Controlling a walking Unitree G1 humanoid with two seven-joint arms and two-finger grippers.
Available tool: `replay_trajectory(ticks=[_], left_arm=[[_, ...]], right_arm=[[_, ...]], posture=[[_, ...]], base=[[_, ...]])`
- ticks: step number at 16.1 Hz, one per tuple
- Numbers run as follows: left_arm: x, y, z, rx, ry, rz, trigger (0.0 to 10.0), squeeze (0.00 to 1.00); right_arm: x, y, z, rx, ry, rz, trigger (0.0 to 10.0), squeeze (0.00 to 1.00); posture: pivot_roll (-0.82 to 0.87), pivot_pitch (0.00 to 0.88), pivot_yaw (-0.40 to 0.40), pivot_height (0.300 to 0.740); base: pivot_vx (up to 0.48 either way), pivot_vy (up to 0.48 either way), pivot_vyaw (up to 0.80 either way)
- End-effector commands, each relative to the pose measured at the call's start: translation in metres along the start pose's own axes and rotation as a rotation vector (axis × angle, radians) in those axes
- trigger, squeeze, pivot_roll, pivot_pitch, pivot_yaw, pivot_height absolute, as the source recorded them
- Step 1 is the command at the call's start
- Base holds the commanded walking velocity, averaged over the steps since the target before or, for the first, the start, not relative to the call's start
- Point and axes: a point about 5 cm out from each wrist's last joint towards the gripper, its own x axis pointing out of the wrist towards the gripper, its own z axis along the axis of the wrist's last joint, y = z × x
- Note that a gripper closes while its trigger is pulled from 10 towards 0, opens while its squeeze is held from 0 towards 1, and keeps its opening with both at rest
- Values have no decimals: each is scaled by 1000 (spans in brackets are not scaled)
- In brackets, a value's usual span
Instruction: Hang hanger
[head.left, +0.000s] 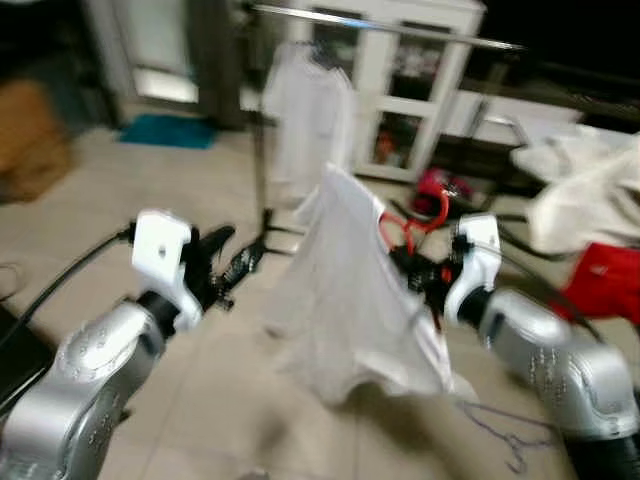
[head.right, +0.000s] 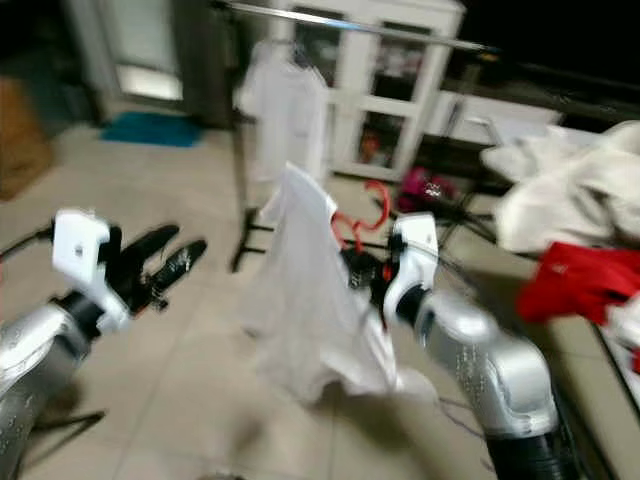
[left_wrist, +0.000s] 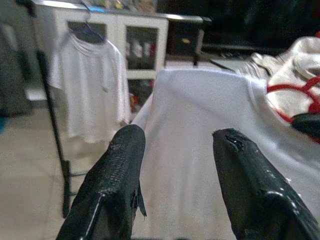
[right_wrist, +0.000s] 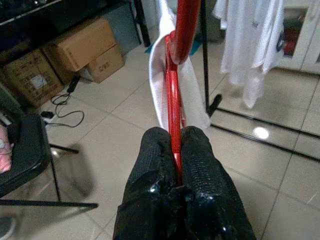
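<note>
Your two silver arms fill the foreground of the left eye view, which is blurred. Your right gripper (head.left: 425, 268) holds a red hanger (head.left: 412, 228) carrying a white shirt (head.left: 350, 300) that drapes down between your arms, above the beige tiled floor (head.left: 200, 400). Your left gripper (head.left: 232, 262) is raised just beside the shirt's edge, fingers spread and holding nothing. Behind them stands a clothes rail (head.left: 400, 28) with another white T-shirt (head.left: 305, 120) hanging from it, and behind that a white cabinet (head.left: 420, 90). A thin wire hanger (head.left: 505, 435) lies on the floor by your right arm. To your right is a heap of white laundry (head.left: 585, 190) with a red cloth (head.left: 605, 280) below it.

From the left wrist view you see the two black fingers (left_wrist: 117, 170) apart, with the white shirt hanging just beyond them and the red hanger at its far shoulder. The rail's T-shirt hangs farther back in front of the cabinet.

From the right wrist view you see the fingers pressed together on the red hanger's bar, which runs up away from them, with the shirt's white cloth draped over it. Cardboard boxes (right_wrist: 85, 47) sit on the floor, and a black chair (right_wrist: 25, 155) is near the edge.
</note>
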Motion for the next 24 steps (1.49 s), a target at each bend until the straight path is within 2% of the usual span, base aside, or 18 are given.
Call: replay_trajectory(ticks=[1,4,6,8,10,11,13,15,16,18,20,24], left_arm=[[3,-3,-2,7,15,-23,10000,0],[6,5,-11,52,69,30,10000,0],[4,14,-12,88,98,38,10000,0],[3,15,-13,90,102,41,10000,0],[6,14,-16,84,85,72,10000,0],[7,14,-17,78,86,83,10000,0],[12,8,-25,33,56,148,10000,0],[14,5,-38,82,77,173,10000,0],[15,5,-38,88,66,178,10000,0],[19,5,-34,72,39,192,10000,0],[23,6,-36,103,38,206,10000,0],[19,9,-39,89,48,228,10000,0]], right_arm=[[-2,-8,3,4,21,-41,10000,0],[1,1,11,-77,5,-15,10000,0],[0,-6,6,-142,36,-35,10000,0],[0,-10,8,-151,32,-35,10000,0],[0,-19,0,-201,70,-127,10000,0],[1,-23,-4,-198,66,-177,10000,0],[0,-35,-19,-77,14,-324,10000,0],[-2,-34,-32,-25,14,-354,10000,0],[-3,-33,-34,7,5,-355,10000,0],[-5,-34,-32,-24,-20,-403,10000,0],[-4,-33,-30,-45,-48,-415,10000,0],[-5,-36,-33,9,-81,-454,10000,0]], posture=[[39,0,-85,740],[36,0,-83,740],[41,0,-82,740],[42,0,-82,740],[43,0,-86,740],[40,0,-86,740],[38,0,-83,740],[29,0,-68,740],[27,0,-64,740],[26,0,-62,740],[28,0,-59,740],[36,0,-62,740]], base=[[0,0,0],[0,0,0],[0,0,0],[0,0,0],[0,0,0],[0,0,0],[0,0,0],[0,0,0],[0,0,0],[264,0,0],[321,0,0],[382,0,0]])
